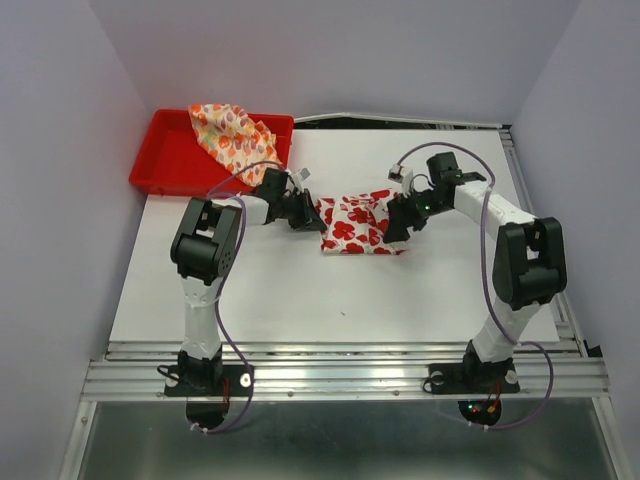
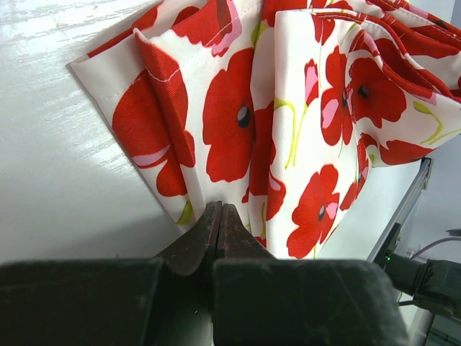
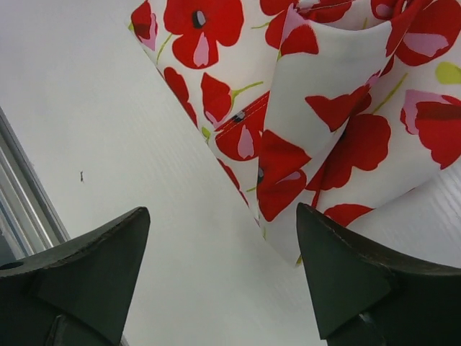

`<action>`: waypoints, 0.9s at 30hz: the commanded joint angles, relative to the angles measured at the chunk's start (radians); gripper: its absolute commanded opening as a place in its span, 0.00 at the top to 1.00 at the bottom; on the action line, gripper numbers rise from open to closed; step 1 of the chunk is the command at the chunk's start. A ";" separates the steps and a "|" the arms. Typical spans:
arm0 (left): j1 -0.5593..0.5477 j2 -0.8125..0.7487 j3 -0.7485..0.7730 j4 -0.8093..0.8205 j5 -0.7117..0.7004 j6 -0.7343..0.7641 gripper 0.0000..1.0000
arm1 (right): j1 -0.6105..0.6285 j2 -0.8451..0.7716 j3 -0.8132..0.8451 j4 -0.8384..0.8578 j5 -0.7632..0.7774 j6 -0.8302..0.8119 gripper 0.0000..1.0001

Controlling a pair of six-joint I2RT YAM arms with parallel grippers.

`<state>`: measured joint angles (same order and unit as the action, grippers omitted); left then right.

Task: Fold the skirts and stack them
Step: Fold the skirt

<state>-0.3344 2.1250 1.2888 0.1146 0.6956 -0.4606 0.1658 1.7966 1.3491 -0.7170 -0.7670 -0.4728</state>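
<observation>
Red-flowered skirt (image 1: pixel 358 225) lies bunched on the table (image 1: pixel 330 300), its long axis running left to right between your 2 arms. Your left jaws are pinched shut on its left edge. Your right jaws stand wide and empty just beside its right edge, so that side likely needs gripping next.

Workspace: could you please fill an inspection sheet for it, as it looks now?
Surface: white table, glossy.
Job's things: flowered skirt partly folded at centre; cream skirt crumpled in red tray, far left.
Clutter: nothing seen.
End effectors: left end effector shut on the flowered skirt's edge; right end effector open beside its other side.
Cables: purple cables loop along both arms.
Surroundings: grey walls, metal rail at near edge.
</observation>
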 commanded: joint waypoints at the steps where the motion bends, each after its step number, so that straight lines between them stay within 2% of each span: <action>1: 0.014 0.067 -0.048 -0.130 -0.176 0.079 1.00 | 0.020 0.001 -0.028 0.168 -0.052 0.033 0.12; 5: 0.014 0.067 -0.048 -0.133 -0.179 0.082 1.00 | 0.031 0.030 -0.062 0.269 -0.009 0.037 0.14; 8: 0.014 0.069 -0.046 -0.133 -0.177 0.082 1.00 | 0.031 0.047 -0.076 0.339 0.027 0.048 0.30; 9: 0.014 0.072 -0.045 -0.133 -0.179 0.080 1.00 | 0.031 0.053 -0.074 0.349 0.037 0.049 0.38; 13: 0.014 0.076 -0.039 -0.139 -0.177 0.082 1.00 | 0.040 0.105 -0.032 0.355 0.066 0.057 0.49; 15: 0.014 0.076 -0.033 -0.145 -0.188 0.085 1.00 | 0.040 0.116 -0.007 0.355 0.069 0.065 0.59; 16: 0.011 0.078 -0.028 -0.162 -0.197 0.088 1.00 | 0.040 0.124 0.002 0.355 0.069 0.086 0.68; 19: -0.003 0.085 0.009 -0.233 -0.271 0.134 1.00 | 0.040 0.118 0.034 0.349 0.038 0.120 0.80; 20: -0.012 0.087 0.021 -0.246 -0.300 0.154 1.00 | 0.040 0.115 0.041 0.341 0.023 0.128 0.89; 22: -0.017 0.089 0.029 -0.276 -0.324 0.172 1.00 | 0.040 0.110 0.065 0.329 0.011 0.143 0.99; 27: -0.041 0.089 0.061 -0.309 -0.396 0.218 1.00 | 0.040 0.101 0.111 0.288 -0.021 0.148 0.99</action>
<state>-0.3668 2.1254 1.3705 -0.0143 0.5751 -0.3706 0.1982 1.9362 1.3972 -0.4267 -0.7353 -0.3439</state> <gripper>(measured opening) 0.061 0.046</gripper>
